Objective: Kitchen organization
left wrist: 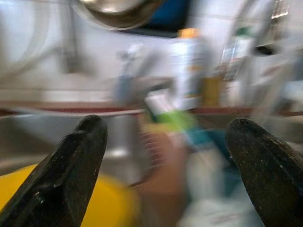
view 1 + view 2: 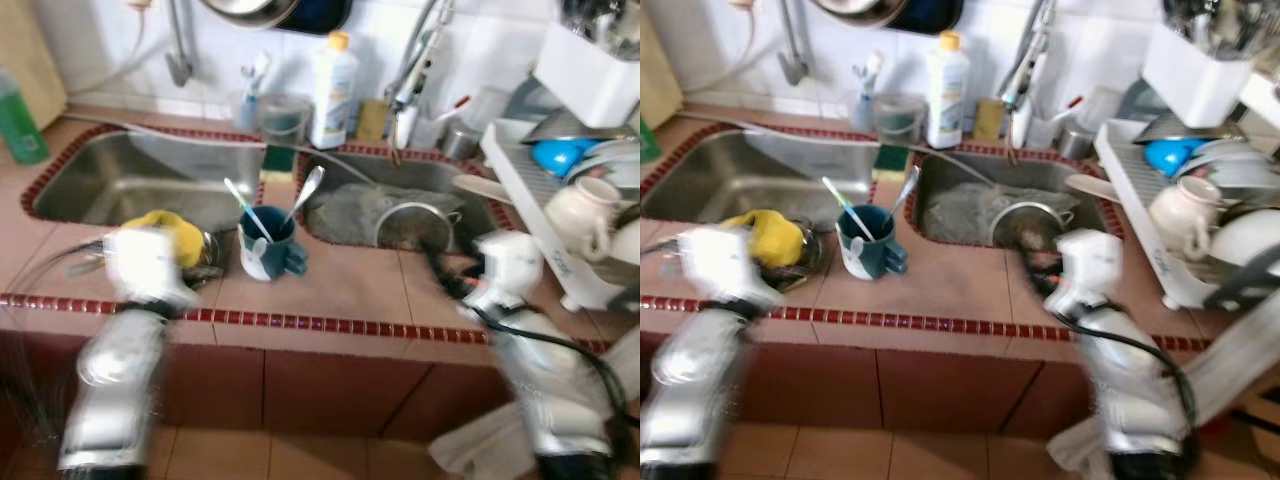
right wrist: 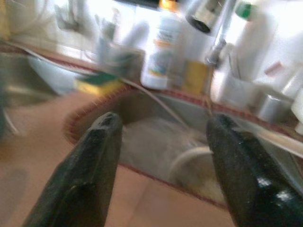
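Teal and holding a spoon and a thin colored stick, the mug [image 2: 268, 243] stands on the tiled surface [image 2: 350, 285] between the two sinks, with a yellow sponge [image 2: 172, 232] just to its left at the lip of the left sink [image 2: 140, 175]. The left gripper [image 1: 165, 161] hovers near the sponge with its jaws spread wide and empty, the sponge low by one finger and the mug ahead between them, blurred. The right gripper [image 3: 163, 156], jaws likewise released, hangs over the front edge of the right sink [image 2: 400, 205], facing the metal strainer [image 2: 415, 225] and white bottle [image 2: 332, 90], with the mug well off to its left.
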`<state>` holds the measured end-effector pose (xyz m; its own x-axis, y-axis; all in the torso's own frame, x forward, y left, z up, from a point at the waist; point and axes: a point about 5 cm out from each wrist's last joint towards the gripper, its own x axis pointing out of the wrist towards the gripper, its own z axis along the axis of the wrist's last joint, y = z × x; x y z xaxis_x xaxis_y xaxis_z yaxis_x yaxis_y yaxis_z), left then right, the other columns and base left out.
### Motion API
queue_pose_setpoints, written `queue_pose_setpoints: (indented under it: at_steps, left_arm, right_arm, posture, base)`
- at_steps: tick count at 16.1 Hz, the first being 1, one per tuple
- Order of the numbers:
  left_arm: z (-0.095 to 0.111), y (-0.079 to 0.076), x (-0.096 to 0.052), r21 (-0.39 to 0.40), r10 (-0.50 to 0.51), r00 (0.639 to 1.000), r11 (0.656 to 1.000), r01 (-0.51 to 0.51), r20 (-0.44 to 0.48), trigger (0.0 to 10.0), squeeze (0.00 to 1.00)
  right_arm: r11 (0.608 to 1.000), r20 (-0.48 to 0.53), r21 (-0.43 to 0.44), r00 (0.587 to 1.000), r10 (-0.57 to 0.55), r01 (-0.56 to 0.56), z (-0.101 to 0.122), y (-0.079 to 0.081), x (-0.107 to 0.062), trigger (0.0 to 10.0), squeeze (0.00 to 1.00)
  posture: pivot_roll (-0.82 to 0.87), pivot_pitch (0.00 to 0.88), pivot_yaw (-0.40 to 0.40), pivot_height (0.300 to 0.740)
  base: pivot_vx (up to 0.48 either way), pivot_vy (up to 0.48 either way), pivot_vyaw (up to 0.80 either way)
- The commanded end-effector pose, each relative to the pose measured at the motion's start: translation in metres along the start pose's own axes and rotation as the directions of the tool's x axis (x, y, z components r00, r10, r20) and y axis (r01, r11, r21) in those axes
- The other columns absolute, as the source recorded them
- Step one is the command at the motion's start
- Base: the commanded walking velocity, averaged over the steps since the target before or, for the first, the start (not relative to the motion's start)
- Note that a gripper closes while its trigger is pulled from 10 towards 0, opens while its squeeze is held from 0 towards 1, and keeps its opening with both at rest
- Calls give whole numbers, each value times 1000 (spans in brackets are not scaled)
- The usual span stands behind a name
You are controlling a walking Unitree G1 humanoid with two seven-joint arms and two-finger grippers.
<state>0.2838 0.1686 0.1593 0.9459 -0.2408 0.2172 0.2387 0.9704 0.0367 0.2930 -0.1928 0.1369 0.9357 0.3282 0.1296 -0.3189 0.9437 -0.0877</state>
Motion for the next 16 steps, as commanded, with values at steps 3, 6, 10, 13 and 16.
queue_pose_setpoints:
  at_steps: [3, 6, 10, 13, 16]
  left_arm:
    - [4, 14, -5, 22, 32, 999, 999, -32, 10, 10000, 0]
    - [5, 12, -4, 24, 23, 1000, 999, -24, 13, 10000, 0]
    - [5, 3, -2, 62, -69, 997, 996, 70, -18, 10000, 0]
    - [3, -10, 1, 71, -151, 987, 985, 155, -60, 10000, 0]
    - [5, -9, 6, 96, -151, 984, 982, 160, -92, 10000, 0]
  right_arm:
    - [998, 51, 11, 997, 60, -61, 11, 12, 10, 10000, 0]
    - [998, 54, 11, 996, 68, -68, 12, 12, 11, 10000, 0]
    - [997, 49, -1, 996, 71, -71, 12, 6, 13, 10000, 0]
    - [992, 35, -19, 992, 125, -124, 13, -3, 23, 10000, 0]
    - [984, 5, -25, 984, 178, -178, 13, -10, 32, 10000, 0]
  posture:
    - [12, 0, -74, 740]
    - [14, 0, -71, 740]
    - [19, 0, -68, 740]
    - [20, 0, -66, 740]
    - [21, 0, -72, 740]
  base:
    - [0, 0, 0]
    - [0, 0, 0]
    - [0, 0, 0]
    - [0, 0, 0]
    - [0, 0, 0]
